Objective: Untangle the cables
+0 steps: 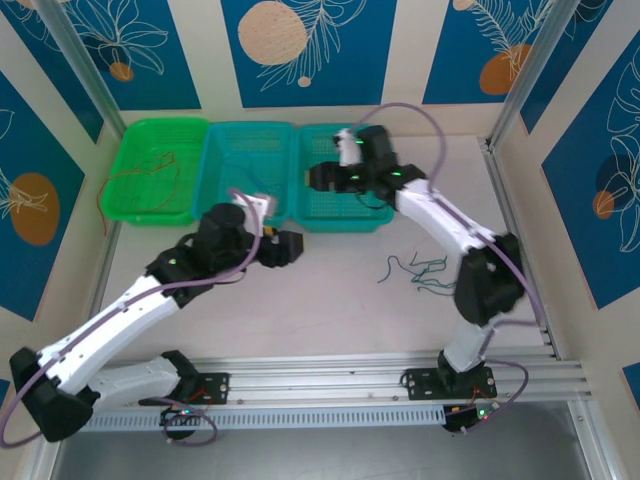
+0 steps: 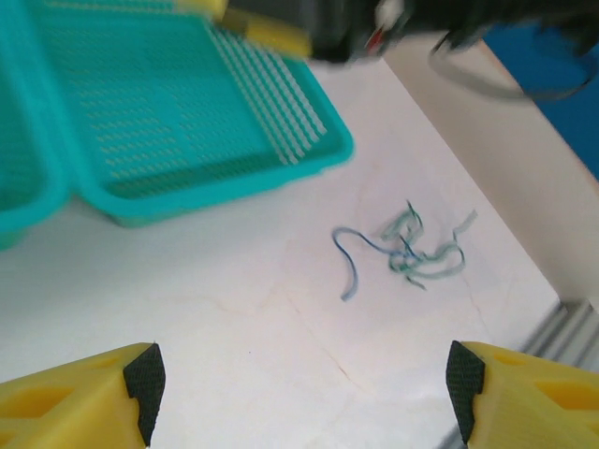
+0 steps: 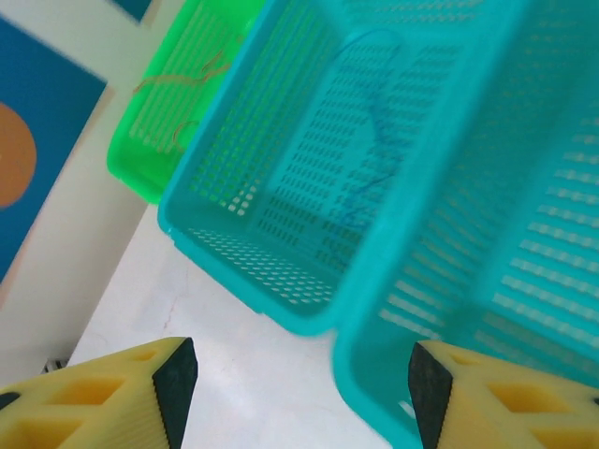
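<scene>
Looking from the left wrist, the left pincer (image 2: pixel 299 379) stood wide and empty over bare worktop (image 2: pixel 187 309); a tangle of green and teal cables (image 2: pixel 412 248) lay loose beyond, near a teal basket (image 2: pixel 215 187), the right arm (image 2: pixel 346 28) blurred above it. Right wrist added a blue cable (image 3: pixel 374 159) inside the middle basket (image 3: pixel 253 269) and a red cable (image 3: pixel 178 79) in the green basket (image 3: pixel 129 161). Right pincer (image 3: pixel 299 374) gaped, holding nothing.
</scene>
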You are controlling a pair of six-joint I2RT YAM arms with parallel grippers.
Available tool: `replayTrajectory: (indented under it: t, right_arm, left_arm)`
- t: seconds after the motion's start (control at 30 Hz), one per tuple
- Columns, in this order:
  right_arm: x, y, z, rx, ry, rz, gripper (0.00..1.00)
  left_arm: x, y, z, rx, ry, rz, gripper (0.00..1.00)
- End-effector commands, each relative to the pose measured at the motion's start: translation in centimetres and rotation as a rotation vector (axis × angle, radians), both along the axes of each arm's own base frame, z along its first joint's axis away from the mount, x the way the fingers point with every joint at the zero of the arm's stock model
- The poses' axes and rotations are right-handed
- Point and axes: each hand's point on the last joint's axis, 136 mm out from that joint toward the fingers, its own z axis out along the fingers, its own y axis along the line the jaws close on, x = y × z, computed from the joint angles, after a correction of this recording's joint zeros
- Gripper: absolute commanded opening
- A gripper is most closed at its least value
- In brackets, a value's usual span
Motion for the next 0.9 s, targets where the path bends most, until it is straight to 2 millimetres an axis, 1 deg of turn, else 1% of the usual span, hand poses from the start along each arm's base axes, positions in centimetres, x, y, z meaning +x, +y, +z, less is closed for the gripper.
replayTrajectory:
  t: [0.0,0.07,0.1,0.17,0.2,0.3,0.37,0.47,0.53,0.6,0.67,0.73,0.77,0.87]
  right_arm:
    - [-3.1,-5.5,2.5,0.068,-0.019,-0.094,0.63]
    - [-5.7,-9.1,1.9,0.075,0.008,-0.171,0.63]
    - [-6.9,-10.4,1.4,0.067,0.021,-0.201,0.63]
    - [-9.9,-12.9,0.7,0.028,0.029,-0.273,0.63]
    - [-11.1,-14.1,0.1,0.002,0.041,-0.322,0.63]
    - [-14.7,-18.7,-2.0,-0.072,0.106,-0.556,0.65]
    - [-17.1,-20.6,-3.0,-0.062,0.138,-0.665,0.66]
    - [-19.4,-22.0,-3.7,-0.040,0.135,-0.743,0.69]
    - [-20.0,-22.3,-3.4,-0.037,0.114,-0.752,0.69]
    - [-20.0,-22.3,-3.0,-0.036,0.099,-0.744,0.69]
    - [-19.9,-22.1,-2.5,-0.036,0.091,-0.733,0.69]
    - [-19.6,-22.1,-2.2,-0.036,0.085,-0.727,0.69]
    - [-19.5,-22.0,-2.1,-0.036,0.082,-0.726,0.69]
    - [-19.4,-22.0,-1.9,-0.037,0.077,-0.720,0.69]
  left_arm:
    - [-1.1,-4.8,0.4,-0.025,-0.018,-0.077,0.79]
    - [-2.3,-8.2,-1.3,0.002,0.013,-0.144,0.78]
    - [-2.7,-9.7,-2.1,0.014,0.028,-0.171,0.78]
    - [-3.8,-12.9,-4.1,0.049,0.063,-0.231,0.77]
    - [-4.2,-14.1,-5.1,0.070,0.077,-0.252,0.77]
    - [-4.9,-17.6,-8.2,0.128,0.086,-0.310,0.75]
    - [-4.3,-19.3,-10.4,0.154,0.095,-0.315,0.74]
    - [-2.3,-20.6,-13.3,0.230,0.088,-0.267,0.74]
    - [-0.8,-21.1,-14.6,0.275,0.065,-0.235,0.74]
    - [0.5,-21.5,-15.8,0.334,0.045,-0.213,0.74]
    - [2.0,-21.3,-17.2,0.427,0.007,-0.172,0.74]
    - [3.0,-21.3,-18.6,0.496,-0.007,-0.166,0.72]
    - [3.3,-21.5,-19.3,0.521,-0.005,-0.178,0.71]
    - [3.5,-21.8,-20.5,0.562,-0.012,-0.207,0.66]
